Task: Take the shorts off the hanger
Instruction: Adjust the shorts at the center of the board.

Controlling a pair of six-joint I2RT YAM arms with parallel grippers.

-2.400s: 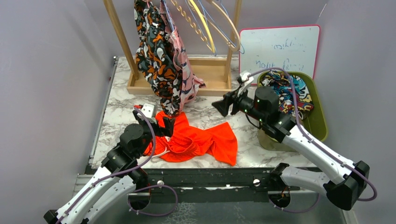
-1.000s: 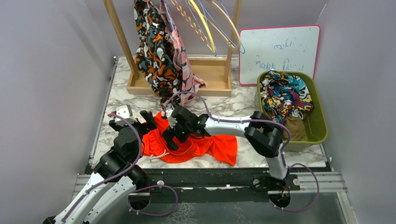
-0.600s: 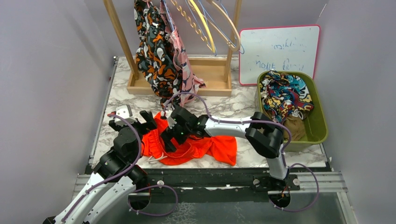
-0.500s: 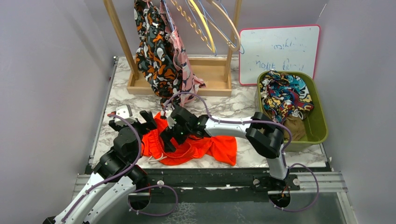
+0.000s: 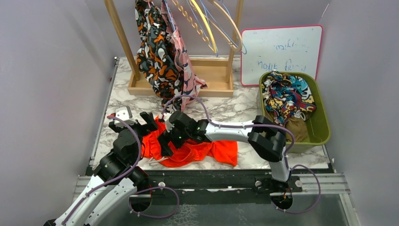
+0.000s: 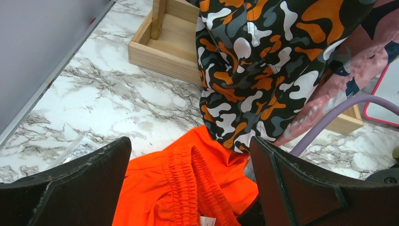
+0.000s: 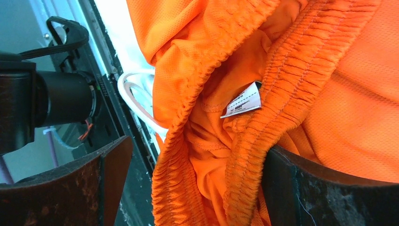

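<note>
Bright orange shorts (image 5: pixel 207 149) lie crumpled on the marble table near its front edge. My right gripper (image 5: pixel 165 140) reaches across them from the right, open, its jaws straddling the elastic waistband (image 7: pixel 282 70); one finger (image 7: pixel 329 188) presses against the fabric. My left gripper (image 5: pixel 133 123) hovers open at the shorts' left end, with the waistband (image 6: pixel 188 188) between and below its jaws. Black-orange-white blotch shorts (image 5: pixel 155 56) and pink print shorts (image 5: pixel 186 70) hang from the rack. Bare hangers (image 5: pixel 211 23) hang to their right.
The wooden rack base (image 5: pixel 207 80) stands at the back. A green bin (image 5: pixel 322 127) at the right holds multicolour print shorts (image 5: pixel 287 96) over a tan piece (image 5: pixel 296 127). A whiteboard (image 5: pixel 282 52) leans behind it. Grey walls close both sides.
My right arm swung from the bin over to the orange shorts, then slid slightly left, bunching them leftward. My left gripper drew back a little to the left. Both stayed open.
</note>
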